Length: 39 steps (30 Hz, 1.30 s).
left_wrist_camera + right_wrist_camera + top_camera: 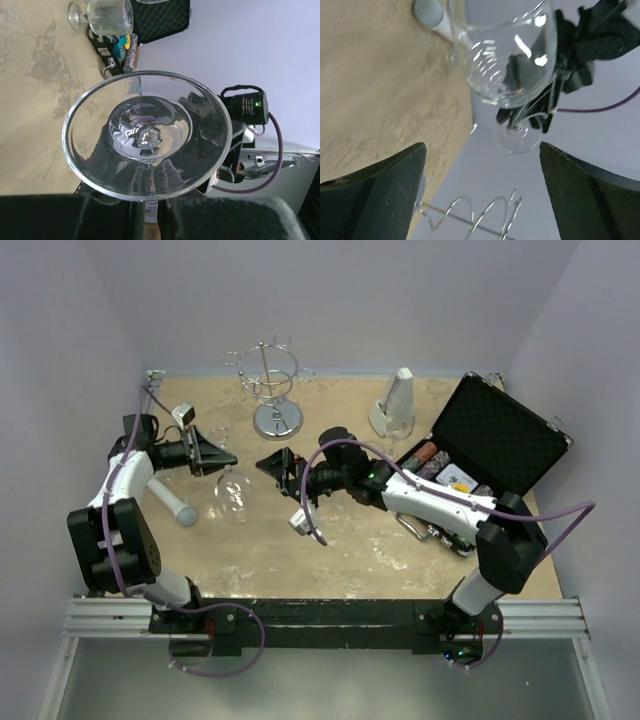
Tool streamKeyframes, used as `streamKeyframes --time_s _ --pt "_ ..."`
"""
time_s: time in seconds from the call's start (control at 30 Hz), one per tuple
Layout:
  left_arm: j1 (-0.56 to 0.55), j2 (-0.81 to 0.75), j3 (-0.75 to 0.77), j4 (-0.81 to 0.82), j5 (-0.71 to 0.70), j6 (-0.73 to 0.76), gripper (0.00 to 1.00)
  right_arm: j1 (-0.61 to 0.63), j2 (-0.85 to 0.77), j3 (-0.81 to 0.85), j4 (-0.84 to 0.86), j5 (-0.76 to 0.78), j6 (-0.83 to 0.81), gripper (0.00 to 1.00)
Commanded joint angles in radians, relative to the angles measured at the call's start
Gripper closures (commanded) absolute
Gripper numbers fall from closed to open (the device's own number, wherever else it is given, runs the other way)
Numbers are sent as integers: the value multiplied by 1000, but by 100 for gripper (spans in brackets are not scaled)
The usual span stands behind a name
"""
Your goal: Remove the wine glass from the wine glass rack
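1. Nearest me, the two arm bases sit on the black rail (320, 618) along the front edge of the table (350, 550).
2. Just past the left base, a white stick with a grey tip (180, 508) lies on the tabletop beside the left arm.
3. The left gripper (218, 457) is closed down narrow on the stem of the wine glass (233, 492). The bowl hangs on the near side of the fingers; I cannot tell whether it touches the table.
4. The right gripper (270, 468) faces the glass from the right with its fingers spread wide and nothing in them. The bowl sits just ahead of the tips without touching them.
5. Farther back at the middle, the wine glass rack (273, 390) stands upright on its shiny disc. The glass is off it and apart from it, on its near left.
6. To the rack's right stands a grey metronome (395, 405) with a ribbed goblet (107, 15) beside it. An open black case (500, 435) lies at the far right, partly hidden by the right arm.
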<state>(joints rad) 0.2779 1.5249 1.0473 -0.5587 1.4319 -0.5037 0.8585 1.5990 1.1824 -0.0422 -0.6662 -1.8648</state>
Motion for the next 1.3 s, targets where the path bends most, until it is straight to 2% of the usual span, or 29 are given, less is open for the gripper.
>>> streamKeyframes --time_s 0.0,0.17,0.3,0.6,1.27 --pt "-6 -25 -39 25 81 -65 100 51 10 -4 143 -87 -25 1" --pt "-6 -26 -52 33 104 -87 100 77 58 43 139 -93 -26 1" --pt "-6 -17 -52 28 110 -88 100 82 127 141 -27 -99 -132 2" --pt "-20 -6 -69 43 99 -107 100 96 157 143 22 -131 -166 1" --pt "-26 0 -95 114 85 -153 100 100 234 250 -176 -200 -387 2"
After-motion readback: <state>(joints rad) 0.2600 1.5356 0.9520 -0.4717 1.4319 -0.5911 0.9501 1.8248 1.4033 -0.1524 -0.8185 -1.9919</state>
